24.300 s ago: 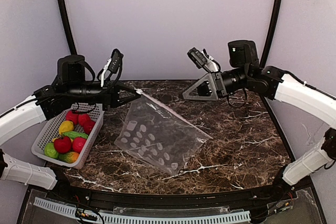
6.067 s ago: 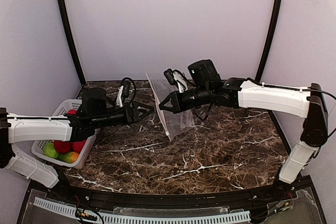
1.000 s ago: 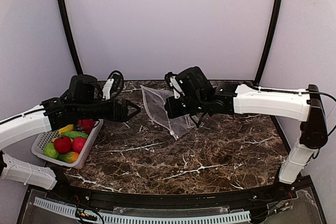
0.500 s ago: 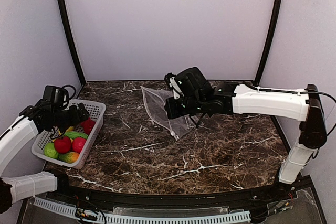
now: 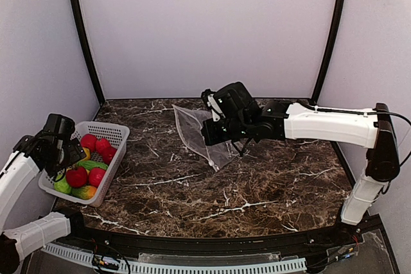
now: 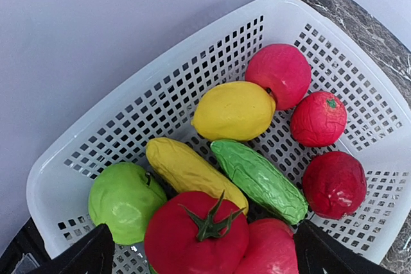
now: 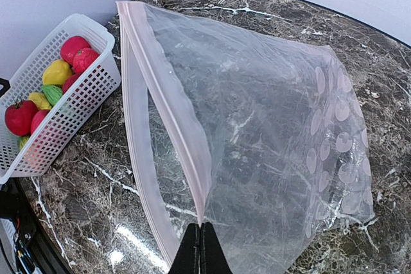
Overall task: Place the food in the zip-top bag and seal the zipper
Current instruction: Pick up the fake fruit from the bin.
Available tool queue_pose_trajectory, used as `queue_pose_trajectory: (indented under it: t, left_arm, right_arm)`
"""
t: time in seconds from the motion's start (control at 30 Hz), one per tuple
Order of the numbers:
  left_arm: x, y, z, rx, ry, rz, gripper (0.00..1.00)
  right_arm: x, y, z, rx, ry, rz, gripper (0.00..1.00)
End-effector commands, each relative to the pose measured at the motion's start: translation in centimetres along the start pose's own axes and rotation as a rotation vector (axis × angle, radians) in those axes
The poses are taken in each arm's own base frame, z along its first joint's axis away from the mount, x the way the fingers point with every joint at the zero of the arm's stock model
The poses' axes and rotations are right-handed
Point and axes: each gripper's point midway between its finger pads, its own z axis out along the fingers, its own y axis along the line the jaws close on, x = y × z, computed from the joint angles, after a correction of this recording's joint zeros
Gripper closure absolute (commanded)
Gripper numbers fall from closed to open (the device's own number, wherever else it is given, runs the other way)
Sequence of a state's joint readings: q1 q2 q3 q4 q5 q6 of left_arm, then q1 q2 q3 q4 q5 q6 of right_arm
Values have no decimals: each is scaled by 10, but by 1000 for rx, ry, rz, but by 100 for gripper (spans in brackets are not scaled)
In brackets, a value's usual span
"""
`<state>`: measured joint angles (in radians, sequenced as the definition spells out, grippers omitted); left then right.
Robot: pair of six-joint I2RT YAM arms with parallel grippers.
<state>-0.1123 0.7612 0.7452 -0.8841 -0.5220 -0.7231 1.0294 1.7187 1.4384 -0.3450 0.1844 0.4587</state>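
Marble, dark with white veins, makes up the desk (image 5: 270,184) under both my arms. The only print I can find is the rows of white dots on the clear zip-top bag (image 7: 270,126).

My left arm is folded back by the left wall, its wrist tipped down over the white mesh basket (image 6: 160,94) at the desk's left edge. My left claw (image 6: 207,258) hangs with its fingers spread wide and grips nothing. The food (image 6: 233,110) lies right below it in the basket: a red tomato (image 6: 196,235) with a green stem nearest, a green apple (image 6: 125,200) beside it, a yellow lemon and a green ridged piece in the middle, and three red pieces toward the far wall.

My right arm reaches in from the right side, stretched leftward across the far half of the desk. My right claw (image 7: 200,248) is pinched tight on the bag's pale pink zipper (image 7: 170,113), lifting one lip so the mouth gapes toward the basket. The other lip and the dotted end rest on the desk. The bag is well apart from my left claw.
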Motion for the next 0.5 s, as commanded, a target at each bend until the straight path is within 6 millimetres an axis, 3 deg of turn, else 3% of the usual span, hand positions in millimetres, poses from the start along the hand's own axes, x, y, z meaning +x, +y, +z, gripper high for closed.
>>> queue_pose_trajectory:
  t: [0.0,0.47]
  left_arm:
    - [12,18,8,-92,21,-4,1]
    - [41,16,42,-115,77,-46,1]
  right_arm:
    - [-8,4,2,-2,-20,14,100]
    - [-11,6,2,-8,-28,14,100]
